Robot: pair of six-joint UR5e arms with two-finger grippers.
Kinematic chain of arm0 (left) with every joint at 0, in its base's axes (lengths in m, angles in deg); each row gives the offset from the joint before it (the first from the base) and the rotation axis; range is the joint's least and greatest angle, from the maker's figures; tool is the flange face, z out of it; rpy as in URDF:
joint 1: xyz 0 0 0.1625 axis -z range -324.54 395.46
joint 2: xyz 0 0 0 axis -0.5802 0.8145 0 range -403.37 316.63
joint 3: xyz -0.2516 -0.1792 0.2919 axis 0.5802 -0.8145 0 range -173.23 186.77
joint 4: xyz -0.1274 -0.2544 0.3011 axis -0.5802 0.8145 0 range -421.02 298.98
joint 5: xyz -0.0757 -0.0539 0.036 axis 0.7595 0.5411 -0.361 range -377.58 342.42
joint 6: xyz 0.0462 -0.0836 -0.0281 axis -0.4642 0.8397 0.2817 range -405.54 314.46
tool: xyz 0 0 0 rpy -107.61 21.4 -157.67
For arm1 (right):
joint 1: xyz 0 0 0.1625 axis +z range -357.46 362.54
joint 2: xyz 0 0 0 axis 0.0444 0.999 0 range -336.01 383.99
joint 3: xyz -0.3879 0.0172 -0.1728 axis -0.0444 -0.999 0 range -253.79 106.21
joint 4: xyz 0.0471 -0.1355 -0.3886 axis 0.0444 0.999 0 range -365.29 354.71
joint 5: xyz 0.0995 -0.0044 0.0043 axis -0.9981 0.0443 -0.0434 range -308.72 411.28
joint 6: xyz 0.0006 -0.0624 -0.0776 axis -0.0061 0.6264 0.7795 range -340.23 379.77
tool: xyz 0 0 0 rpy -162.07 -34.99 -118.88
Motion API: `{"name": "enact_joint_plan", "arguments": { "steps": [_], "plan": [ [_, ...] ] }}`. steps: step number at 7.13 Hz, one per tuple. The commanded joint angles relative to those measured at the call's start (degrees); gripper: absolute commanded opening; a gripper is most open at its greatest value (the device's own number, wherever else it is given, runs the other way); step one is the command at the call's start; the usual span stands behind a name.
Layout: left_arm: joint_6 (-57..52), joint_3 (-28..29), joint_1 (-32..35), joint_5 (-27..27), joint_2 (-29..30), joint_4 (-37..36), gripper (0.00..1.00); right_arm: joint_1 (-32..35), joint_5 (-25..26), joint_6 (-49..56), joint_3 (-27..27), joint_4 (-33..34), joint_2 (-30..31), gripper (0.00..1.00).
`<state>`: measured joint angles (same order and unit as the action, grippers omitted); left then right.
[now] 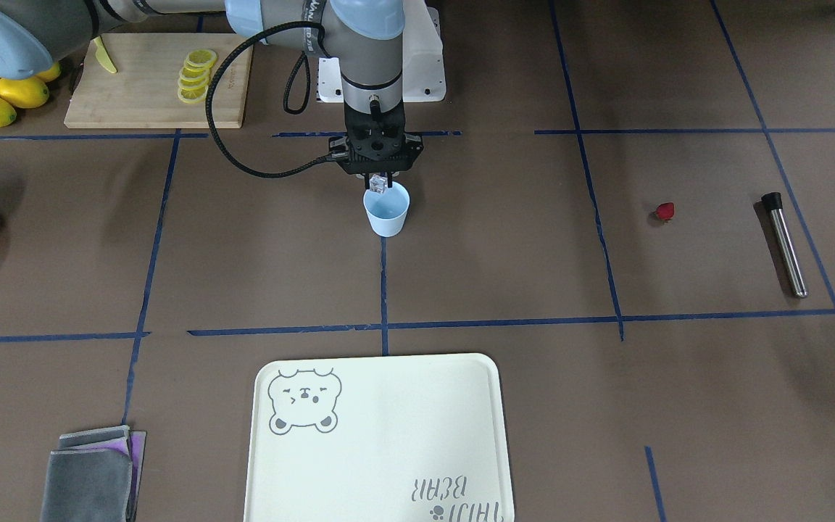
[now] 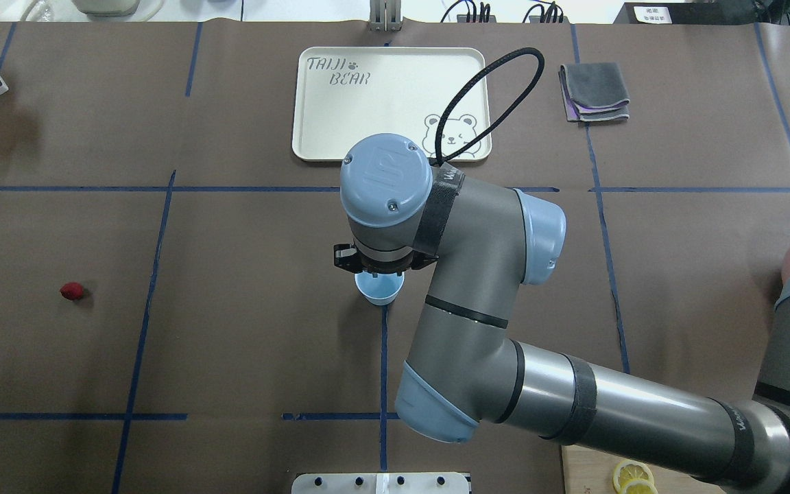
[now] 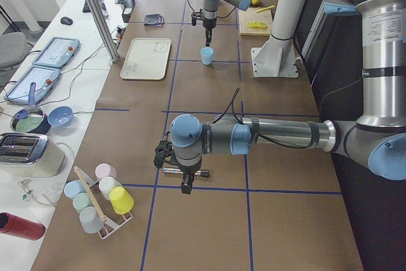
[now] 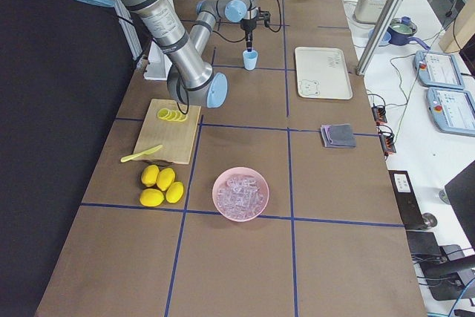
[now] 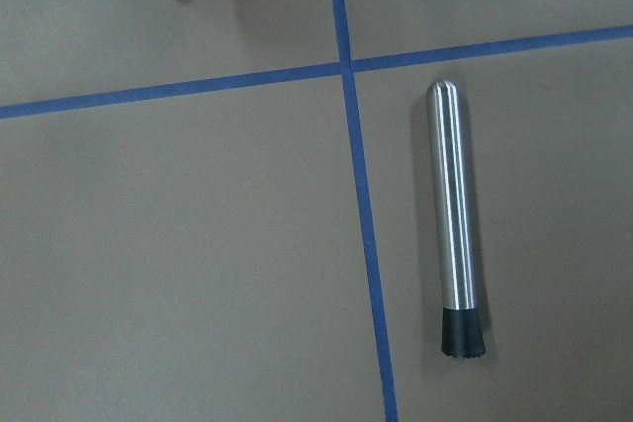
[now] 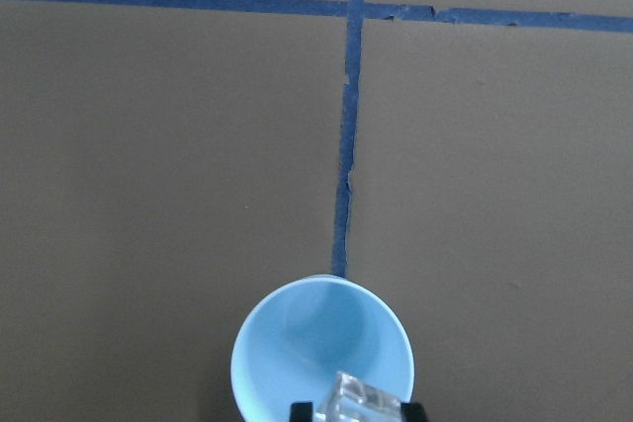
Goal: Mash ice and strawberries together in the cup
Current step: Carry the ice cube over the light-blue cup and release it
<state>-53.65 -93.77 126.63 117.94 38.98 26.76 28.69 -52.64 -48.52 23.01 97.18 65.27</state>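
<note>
Nearest the operators' edge lie a tray point(image 1: 388, 435) and folded cloths point(image 1: 91, 471). In mid-table stands the cup point(image 1: 387, 214), upright on a tape line. The right gripper point(image 1: 377, 180) points straight down over it, pinching a clear cube of ice point(image 1: 377, 187) between narrowly parted tips. The cube hangs at the rim on the robot's side, and I cannot tell whether it touches the rim.

The right wrist view gives this closest: the cube sits between two black tips at the frame's bottom edge, overlapping the cup's rim, with the blue inside open to view. The overhead view cannot show it, because the wrist covers the fingers and the ice and only part of the cup shows.

Well apart from the cup, toward the robot's left, lies the strawberry point(image 1: 665, 211) on the bare table. Beyond it lies a steel rod point(image 1: 786, 243) with a black cap.

Only the left-end view shows the left gripper point(image 3: 185, 183), hanging over that rod, and I cannot tell from there how its jaws stand. Its wrist view shows the rod lying flat and no fingers.

At the far side are a board point(image 1: 149, 101) with lemon slices point(image 1: 196, 72), and lemons point(image 1: 4, 94). The right-end view alone shows the whole of the pink bowl point(image 4: 220, 200) full of more ice.
</note>
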Motion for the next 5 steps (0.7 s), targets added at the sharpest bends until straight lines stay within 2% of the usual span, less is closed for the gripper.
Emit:
{"name": "enact_joint_plan", "arguments": {
  "steps": [1, 2, 3, 4, 5],
  "plan": [
    [-0.07, -0.27, -0.02, 0.0, 0.0, 0.03, 1.0, -0.05, 0.29, -0.7, -0.12, -0.86, -0.15, 0.03],
    [-0.07, -0.35, 0.06, 0.09, 0.0, 0.03, 1.0, -0.22, 0.9, -0.88, -0.03, -1.12, -0.07, 0.11],
    [-0.07, -0.35, 0.06, 0.09, 0.0, 0.03, 1.0, -0.48, 1.08, -0.88, -0.03, -1.13, -0.07, 0.59],
    [-0.07, -0.35, -0.02, 0.09, 0.0, 0.03, 1.0, -0.66, 1.43, -0.88, -0.03, -1.21, -0.07, 0.99],
    [-0.16, -0.35, 0.06, 0.09, 0.0, 0.03, 1.0, -0.66, 1.26, -0.79, -0.12, -2.87, 0.02, 0.99]
  ]
}}
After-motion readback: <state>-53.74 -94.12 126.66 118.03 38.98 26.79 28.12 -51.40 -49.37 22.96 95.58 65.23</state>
